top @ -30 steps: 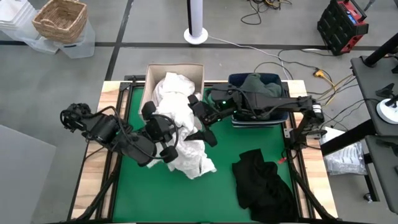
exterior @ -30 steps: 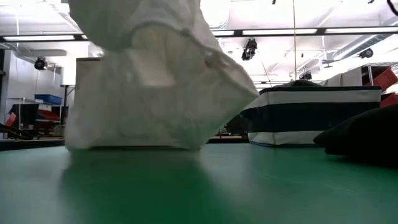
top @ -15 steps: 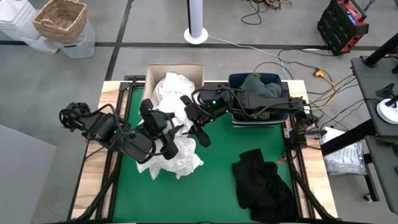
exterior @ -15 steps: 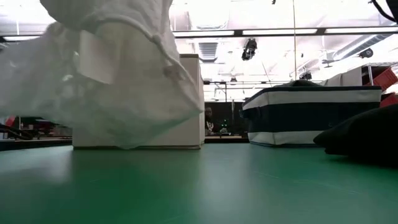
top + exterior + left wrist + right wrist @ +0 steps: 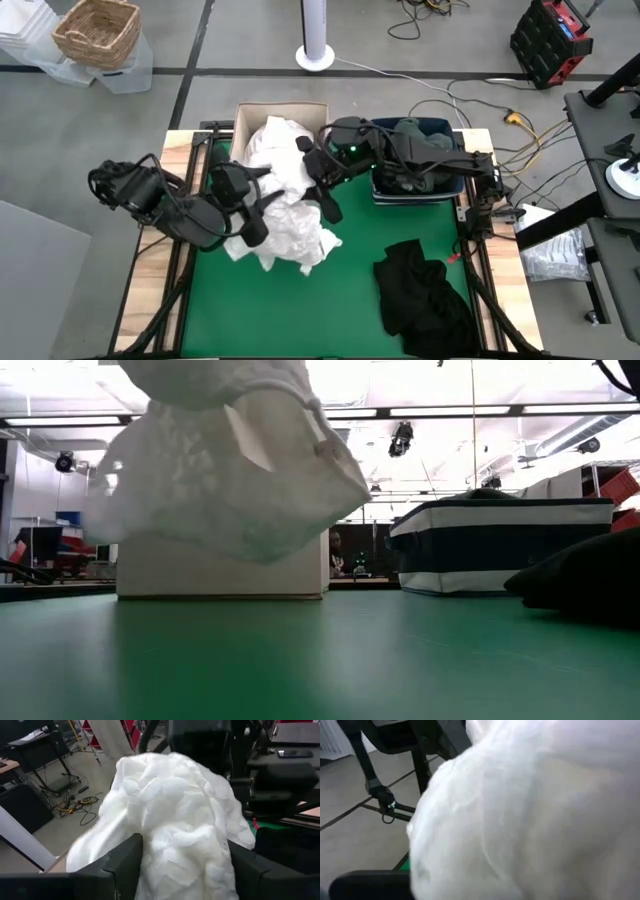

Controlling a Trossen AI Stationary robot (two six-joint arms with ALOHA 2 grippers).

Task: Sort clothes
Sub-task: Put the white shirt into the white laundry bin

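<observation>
A white garment (image 5: pixel 290 228) hangs over the green mat (image 5: pixel 350 300) near the table's middle; the low view shows its lower end (image 5: pixel 240 545) clear of the mat. My right gripper (image 5: pixel 322 195) is shut on it at its right side. My left gripper (image 5: pixel 248 207) stands open at its left side, with the white cloth (image 5: pixel 175 810) bulging between the two spread fingers. More white clothes (image 5: pixel 280 140) fill the beige box (image 5: pixel 245 112). A dark green garment (image 5: pixel 420 138) lies in the navy bin (image 5: pixel 445 188). A black garment (image 5: pixel 420 295) lies on the mat at the near right. My right gripper holds the white garment at its upper right part (image 5: pixel 312 185), coming from the table's right side. The cloth (image 5: pixel 530 820) fills most of its wrist view and hides all but one finger. The garment hangs slack, clear of the mat. My left gripper's open fingers (image 5: pixel 127 865) flank the cloth; whether they touch it I cannot tell.
The beige box and the navy bin stand side by side at the far edge. The black garment takes up the near right corner. Bare green mat (image 5: pixel 215 320) shows at the near left and in the middle.
The white garment, whose lower end rested on the mat, now hangs clear of it and has shifted toward the far edge. Both grippers have moved toward the far edge with it, the left one also toward the left edge.
</observation>
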